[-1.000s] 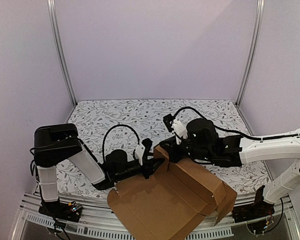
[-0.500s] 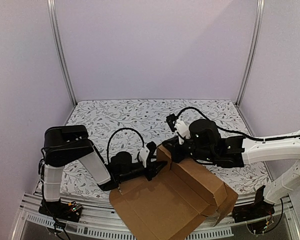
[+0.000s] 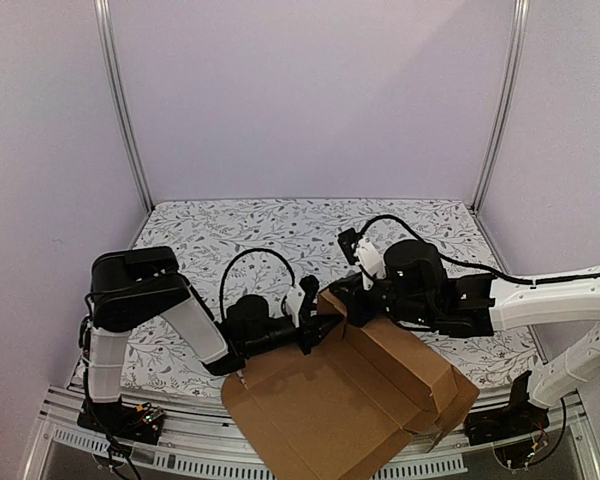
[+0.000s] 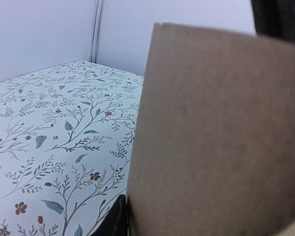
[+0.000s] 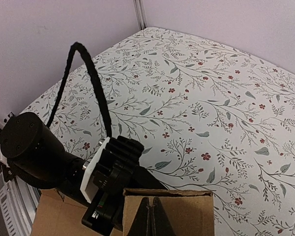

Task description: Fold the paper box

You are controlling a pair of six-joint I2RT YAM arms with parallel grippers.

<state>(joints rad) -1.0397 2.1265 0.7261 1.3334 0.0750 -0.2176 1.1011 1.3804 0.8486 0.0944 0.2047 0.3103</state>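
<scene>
The paper box (image 3: 340, 410), plain brown cardboard, lies half formed at the table's near edge and hangs over it. Its far-left corner wall stands upright. My left gripper (image 3: 318, 318) is at that wall from the left. In the left wrist view the wall (image 4: 216, 137) fills the right side, one black fingertip (image 4: 117, 220) lies flush against it, and the other finger is hidden behind it. My right gripper (image 3: 348, 308) is shut with nothing between its fingers. Its tips (image 5: 151, 216) rest against the inner face of the same wall (image 5: 187, 211). The left gripper's body (image 5: 110, 172) sits just beyond.
A floral cloth (image 3: 250, 235) covers the table. Metal posts (image 3: 120, 110) and lilac walls close in the back and sides. A black cable loop (image 3: 250, 262) arches over the left wrist. A metal rail (image 3: 180, 445) runs along the near edge under the box.
My left arm has slid right toward the box corner. The right gripper and the box have shifted slightly right with it. The corner wall stands a little straighter.
</scene>
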